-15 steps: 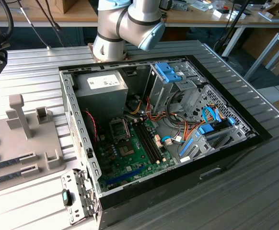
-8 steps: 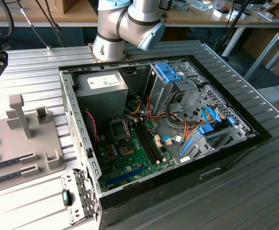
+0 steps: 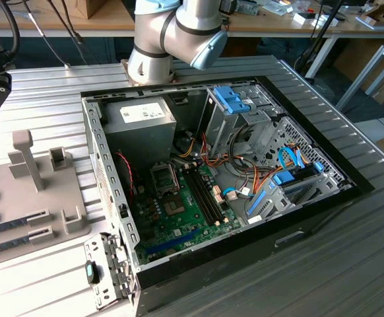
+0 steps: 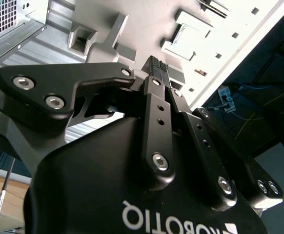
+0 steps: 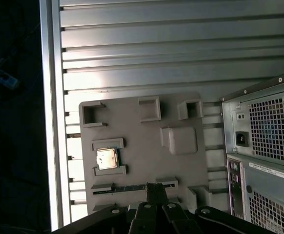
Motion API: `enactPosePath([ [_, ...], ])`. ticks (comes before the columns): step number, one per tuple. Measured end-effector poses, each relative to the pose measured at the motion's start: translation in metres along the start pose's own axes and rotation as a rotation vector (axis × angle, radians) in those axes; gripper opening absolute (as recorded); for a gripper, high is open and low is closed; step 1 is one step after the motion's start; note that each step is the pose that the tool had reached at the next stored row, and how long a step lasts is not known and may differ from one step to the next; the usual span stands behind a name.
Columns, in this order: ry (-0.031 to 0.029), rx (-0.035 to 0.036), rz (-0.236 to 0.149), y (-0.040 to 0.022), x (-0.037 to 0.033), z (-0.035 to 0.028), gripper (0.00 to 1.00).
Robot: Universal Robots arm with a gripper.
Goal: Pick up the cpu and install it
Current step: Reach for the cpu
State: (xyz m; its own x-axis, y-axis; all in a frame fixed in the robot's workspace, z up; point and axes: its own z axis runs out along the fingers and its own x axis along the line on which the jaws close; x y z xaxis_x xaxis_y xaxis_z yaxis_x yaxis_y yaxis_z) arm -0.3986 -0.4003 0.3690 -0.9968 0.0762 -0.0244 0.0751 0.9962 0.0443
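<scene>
While the cpu (image 5: 106,159) lies flat in its bracketed pocket on the grey fixture tray (image 5: 147,131), silver top up, the gripper (image 5: 155,187) hangs above the same tray. Its jaws are closed tip to tip and have nothing between them. In the second wrist view the two fingers (image 4: 154,122) are pressed together at their ends, clear of the tray's surface.

The fingertips sit over the strip along the tray's edge, where a memory stick (image 5: 125,187) lies in a long slot. The cpu is one pocket further into the tray and off to one side of the jaws, apart from them and untouched. A thin green rim shows around its metal top, and raised lips of the tray hold it on two opposite sides.

In the exterior view, an open computer case (image 3: 245,165) stands just beside the tray on the ribbed metal table (image 3: 350,264). Its green motherboard (image 3: 179,211) is exposed.
</scene>
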Motion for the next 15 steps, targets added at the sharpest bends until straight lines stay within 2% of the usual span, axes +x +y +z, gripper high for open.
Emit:
enactPosePath([
  [15,0.0,0.0,0.0,-0.0004,0.0001,0.0041,0.1],
])
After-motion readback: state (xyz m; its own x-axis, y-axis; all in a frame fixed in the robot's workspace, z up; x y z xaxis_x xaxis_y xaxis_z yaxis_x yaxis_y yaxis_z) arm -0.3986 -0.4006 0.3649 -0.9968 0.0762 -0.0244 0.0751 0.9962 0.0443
